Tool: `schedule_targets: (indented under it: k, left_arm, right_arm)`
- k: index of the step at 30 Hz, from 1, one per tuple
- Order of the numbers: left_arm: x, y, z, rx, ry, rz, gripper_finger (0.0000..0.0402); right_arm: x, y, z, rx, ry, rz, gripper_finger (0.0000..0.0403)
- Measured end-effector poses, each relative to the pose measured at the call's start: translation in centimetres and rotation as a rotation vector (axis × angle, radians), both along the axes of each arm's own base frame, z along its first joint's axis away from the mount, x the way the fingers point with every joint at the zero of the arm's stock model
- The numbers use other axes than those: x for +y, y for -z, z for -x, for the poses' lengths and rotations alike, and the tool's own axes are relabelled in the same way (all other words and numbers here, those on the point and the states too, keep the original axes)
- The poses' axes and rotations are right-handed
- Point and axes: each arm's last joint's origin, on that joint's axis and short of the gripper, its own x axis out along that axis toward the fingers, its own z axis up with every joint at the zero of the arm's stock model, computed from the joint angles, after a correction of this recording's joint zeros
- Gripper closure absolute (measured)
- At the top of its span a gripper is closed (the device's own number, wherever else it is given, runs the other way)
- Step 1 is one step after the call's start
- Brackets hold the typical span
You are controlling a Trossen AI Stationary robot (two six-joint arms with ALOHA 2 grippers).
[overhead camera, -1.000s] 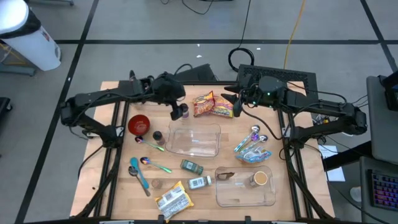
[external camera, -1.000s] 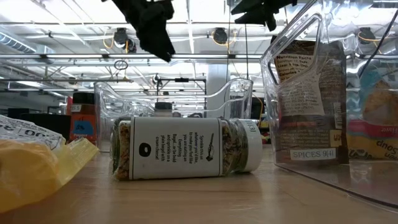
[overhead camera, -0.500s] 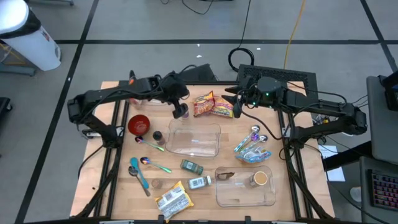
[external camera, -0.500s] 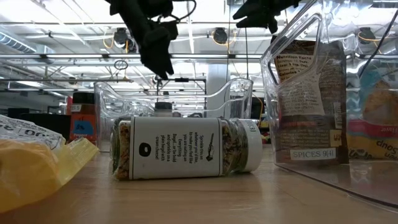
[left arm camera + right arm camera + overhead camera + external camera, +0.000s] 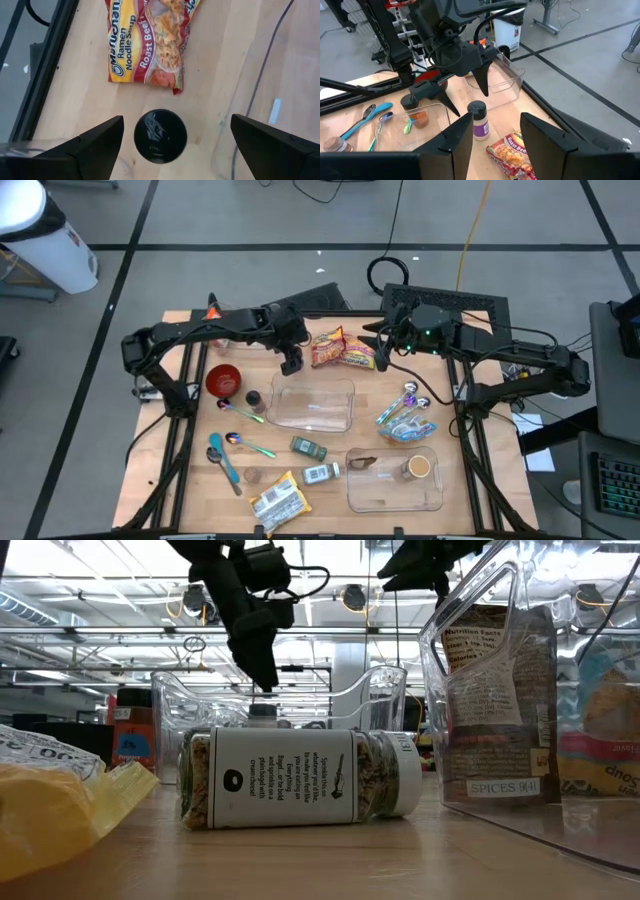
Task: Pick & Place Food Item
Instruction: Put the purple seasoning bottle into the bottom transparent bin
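The left gripper (image 5: 165, 137) hangs spread wide straight above the black-capped spice jar (image 5: 160, 136), its fingers straddling the cap for a descent, with the ramen noodle packet (image 5: 150, 40) just beyond, while the right gripper (image 5: 495, 135) waits released nearby.

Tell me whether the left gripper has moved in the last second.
Yes. The left gripper, open, has moved down and now hangs over the black-capped jar.
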Motion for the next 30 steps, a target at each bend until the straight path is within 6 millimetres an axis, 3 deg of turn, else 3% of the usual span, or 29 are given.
schedule_targets:
  k: [20, 30]
  left_arm:
    - [1.6, 2.7, -0.6, 0.093, -0.026, 0.005, 0.0038]
    - [1.5, 2.8, -0.5, 0.109, -0.013, 0.004, 0.0057]
  right_arm:
    - [0.0, 0.2, 0.1, 0.02, -0.002, 0.002, 0.0248]
    - [0.0, 0.3, 0.1, 0.036, -0.003, -0.002, 0.0248]
